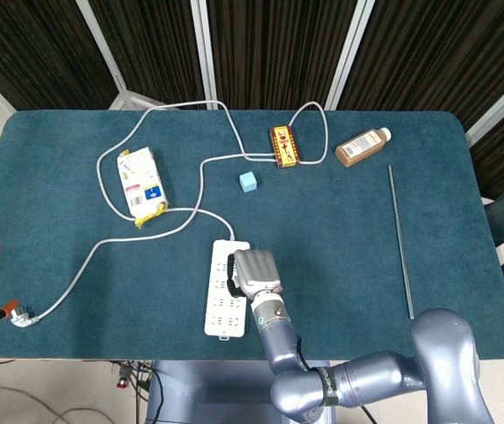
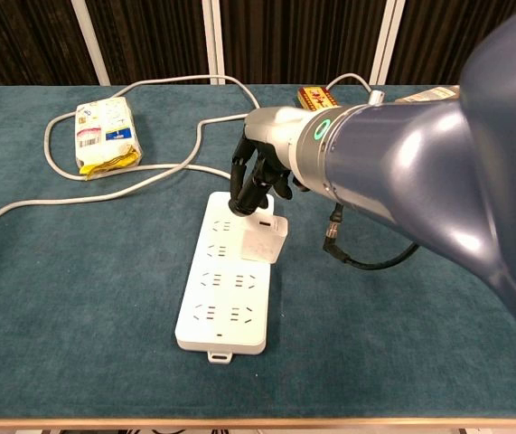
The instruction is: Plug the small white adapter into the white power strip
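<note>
Over the upper half of the white power strip (image 1: 228,287), the right hand (image 1: 253,272) hangs with fingers curled down, and from the head view it hides the small white adapter entirely. The chest view shows the adapter (image 2: 265,238) standing on the strip's right edge, the dark fingertips (image 2: 244,197) just above it; whether they touch it I cannot tell. Only the head view takes in the whole bench (image 1: 75,247): the strip's cable (image 1: 110,238) ending in a plug (image 1: 22,317), a brown bottle (image 1: 363,147), a thin metal rod (image 1: 400,240), a light blue cube (image 1: 249,182). The print on the white and yellow packet (image 2: 105,134) and red box (image 1: 284,146) is too small to read.
</note>
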Controlling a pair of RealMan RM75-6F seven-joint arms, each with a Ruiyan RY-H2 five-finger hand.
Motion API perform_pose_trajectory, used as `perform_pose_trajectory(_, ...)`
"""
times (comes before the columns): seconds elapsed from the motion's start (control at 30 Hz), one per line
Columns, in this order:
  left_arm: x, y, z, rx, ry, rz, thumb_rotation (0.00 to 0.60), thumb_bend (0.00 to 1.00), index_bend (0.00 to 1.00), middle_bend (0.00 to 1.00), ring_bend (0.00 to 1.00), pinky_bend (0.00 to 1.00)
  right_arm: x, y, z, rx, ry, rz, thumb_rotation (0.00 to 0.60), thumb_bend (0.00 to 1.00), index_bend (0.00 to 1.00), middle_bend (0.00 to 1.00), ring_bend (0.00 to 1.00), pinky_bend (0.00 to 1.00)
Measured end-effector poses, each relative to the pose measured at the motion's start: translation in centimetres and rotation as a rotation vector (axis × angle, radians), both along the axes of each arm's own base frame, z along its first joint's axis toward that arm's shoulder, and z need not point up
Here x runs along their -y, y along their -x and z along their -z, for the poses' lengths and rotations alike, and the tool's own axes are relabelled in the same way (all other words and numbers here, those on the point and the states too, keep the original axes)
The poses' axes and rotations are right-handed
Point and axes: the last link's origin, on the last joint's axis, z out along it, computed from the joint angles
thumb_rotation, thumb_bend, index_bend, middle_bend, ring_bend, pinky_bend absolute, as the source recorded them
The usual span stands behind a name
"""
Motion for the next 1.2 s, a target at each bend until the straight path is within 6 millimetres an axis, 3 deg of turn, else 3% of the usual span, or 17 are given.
perform_pose_trajectory(1.2, 0.0, 0.0, 0.0, -0.005, 0.0, -0.004, 0.6, 0.09, 0.19, 0.0, 0.0, 0.0, -0.6, 1.8, 1.8, 0.012, -0.046, 0.027, 0.6, 0.56, 1.0, 0.76, 0.81, 0.97)
